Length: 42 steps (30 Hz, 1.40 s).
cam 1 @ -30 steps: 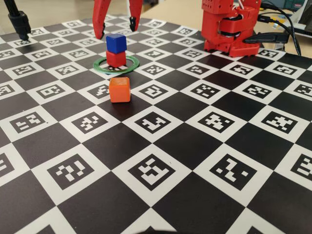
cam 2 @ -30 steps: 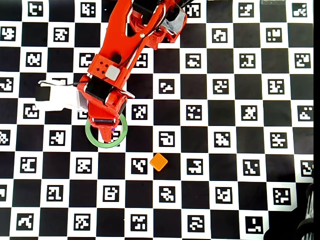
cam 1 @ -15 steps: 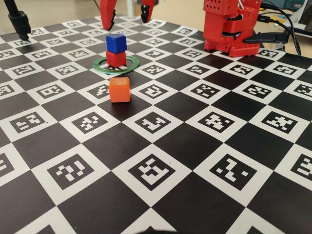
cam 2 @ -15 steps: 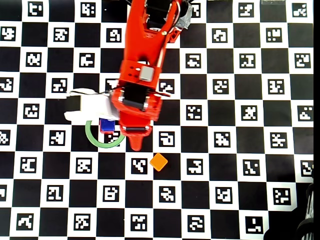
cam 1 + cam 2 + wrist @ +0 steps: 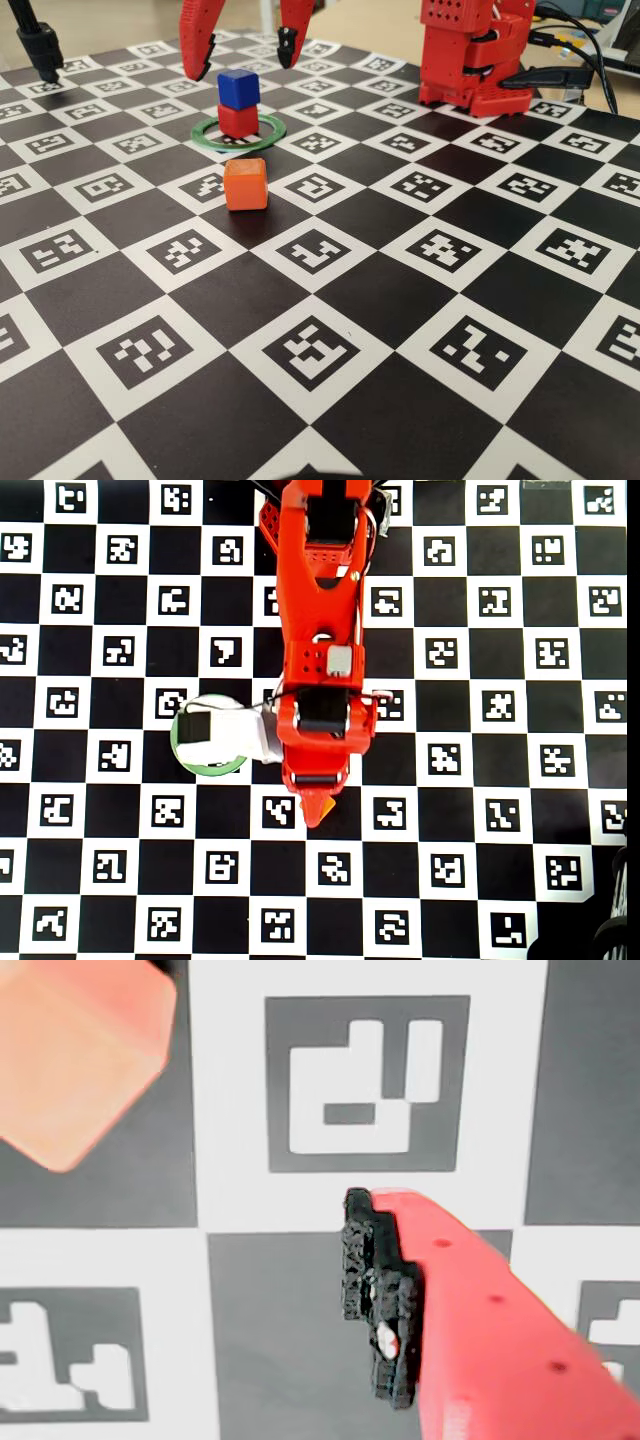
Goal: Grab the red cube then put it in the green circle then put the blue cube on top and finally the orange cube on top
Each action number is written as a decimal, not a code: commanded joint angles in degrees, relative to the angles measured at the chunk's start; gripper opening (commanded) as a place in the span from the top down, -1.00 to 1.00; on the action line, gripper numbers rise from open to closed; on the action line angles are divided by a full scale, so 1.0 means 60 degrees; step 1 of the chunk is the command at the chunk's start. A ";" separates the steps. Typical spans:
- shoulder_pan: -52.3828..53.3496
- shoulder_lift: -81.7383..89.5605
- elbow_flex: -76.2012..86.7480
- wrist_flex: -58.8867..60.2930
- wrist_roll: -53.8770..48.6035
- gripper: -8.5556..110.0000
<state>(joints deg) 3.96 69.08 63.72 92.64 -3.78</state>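
In the fixed view, the gripper (image 5: 242,52) is hanging above the checkered marker board (image 5: 420,300) with its two red fingers spread wide apart and nothing between them. The left finger (image 5: 198,40) is reaching lower than the right one. Below the open gap and farther from the camera, the blue cube (image 5: 238,88) is sitting on top of the red cube (image 5: 238,120), and the red cube is resting inside the green circle (image 5: 239,133), which is lying flat on the board. Nearer the camera again, well clear of the fingertips, the orange cube (image 5: 245,184) is standing alone on the board, just outside the ring and not touching it. To the right of the gripper, the arm's red base (image 5: 470,55) is standing at the far edge of the board.

In the wrist view, the orange cube (image 5: 75,1055) is showing blurred at the upper left, apart from the one visible finger (image 5: 480,1330), whose black pad is facing left.

In the overhead view, the arm is covering the orange cube almost entirely; only a sliver of orange may be showing at the gripper's tip (image 5: 316,808). To the left of the gripper, the green circle (image 5: 185,752) is partly hidden under a white part of the wrist, and the stacked cubes cannot be seen there.
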 commanded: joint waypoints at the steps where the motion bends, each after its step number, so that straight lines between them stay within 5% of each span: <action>1: -0.0132 -0.0132 -0.1260 0.0132 0.0190 0.09; 42: -0.0498 -0.1758 0.1011 -0.2842 0.1143 0.08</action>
<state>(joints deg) 1.67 56.51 70.31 76.03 2.46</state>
